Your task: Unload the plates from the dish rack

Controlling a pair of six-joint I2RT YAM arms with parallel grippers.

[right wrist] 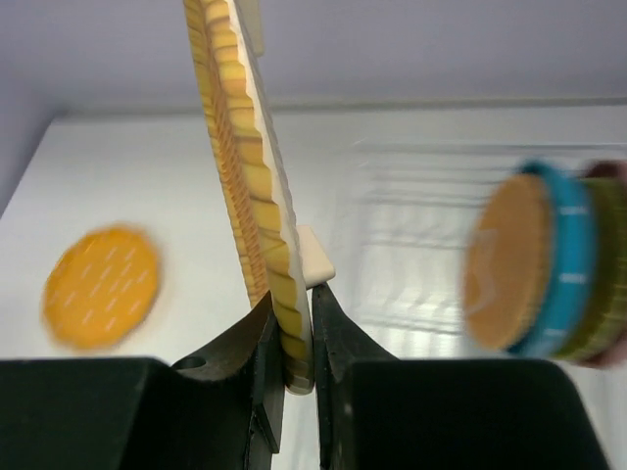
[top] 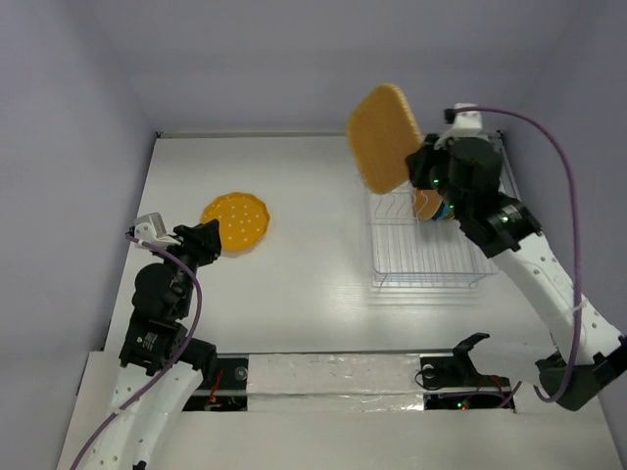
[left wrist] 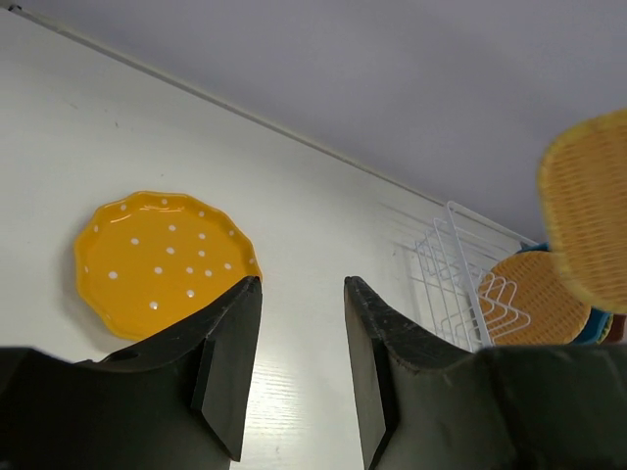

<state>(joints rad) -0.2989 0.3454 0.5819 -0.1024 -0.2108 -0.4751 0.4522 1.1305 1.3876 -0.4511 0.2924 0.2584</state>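
One woven plate pinched edge-on in right gripper over dish rack, left gripper spread near one yellow plate, four plates racked.

The dish rack was pale white wire. Left of it, the scalloped plate was yellow-orange with white dots. Above it, the basket-weave plate was orange-yellow. Inside it stood an orange woven round plate and a blue plate.

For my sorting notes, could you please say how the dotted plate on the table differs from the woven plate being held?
The dotted plate lies flat on the table; the woven plate is gripped by its rim, aloft, in the right gripper. The dotted plate is round and scalloped; the woven plate rounded-square and ribbed. Both are orange-yellow.
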